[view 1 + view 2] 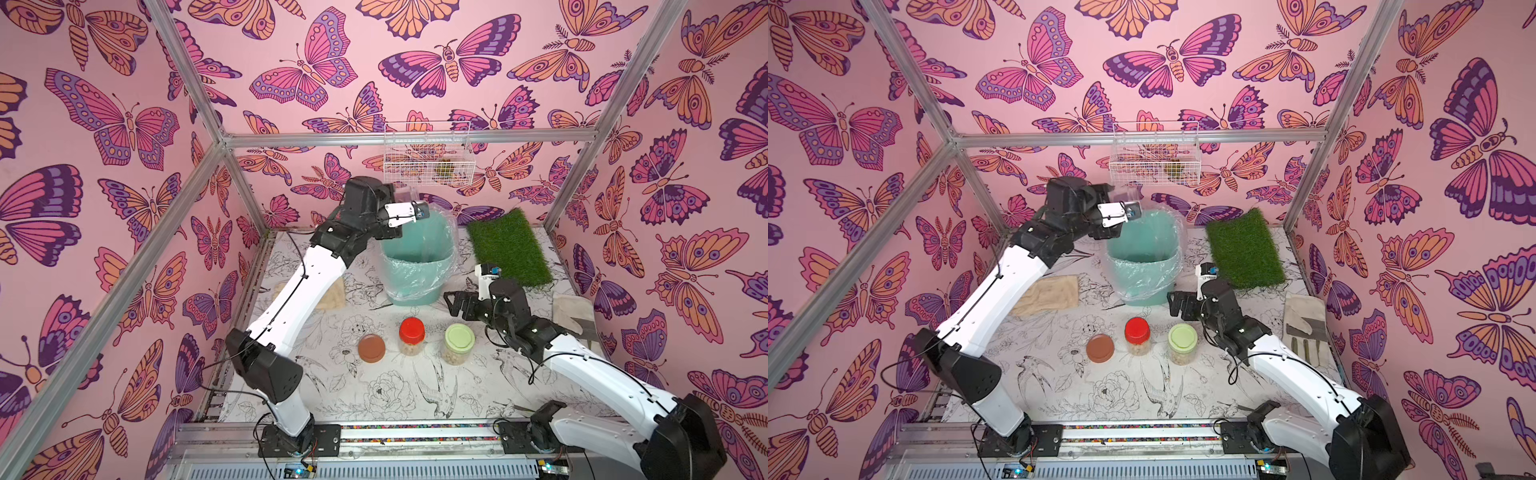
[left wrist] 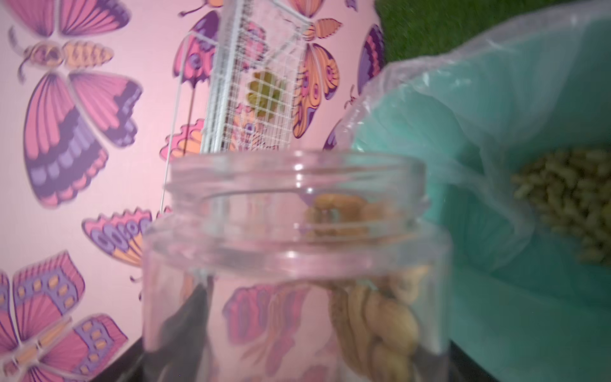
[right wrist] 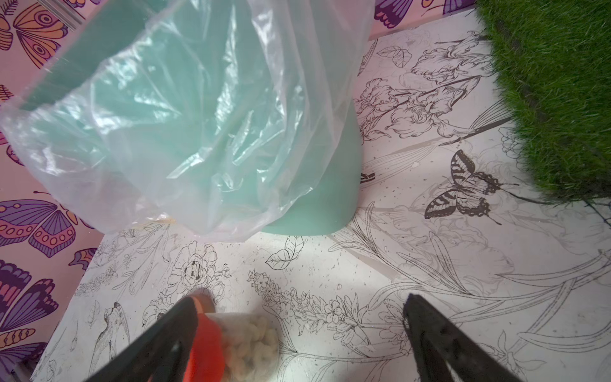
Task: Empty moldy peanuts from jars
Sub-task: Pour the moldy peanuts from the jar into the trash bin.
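In both top views the bin point(image 1: 417, 261) stands on the table point(image 1: 395, 399) at the centre of the frame. The wire basket point(image 1: 428, 154) hangs on the back wall, just above the bin. The grass mat point(image 1: 509, 249) lies right of the bin, the cloth point(image 1: 1050, 295) left of it, the glove point(image 1: 1304, 320) at the table's right edge. Below the bin stands a row — loose lid point(image 1: 371, 348) at left, middle jar point(image 1: 411, 337), then right jar point(image 1: 459, 345). The open jar point(image 1: 405, 193), with peanuts point(image 2: 380, 317) inside, is in the left gripper point(image 1: 397, 198) over the bin's upper-left rim; the right gripper point(image 1: 449, 304) is between bin and right jar.
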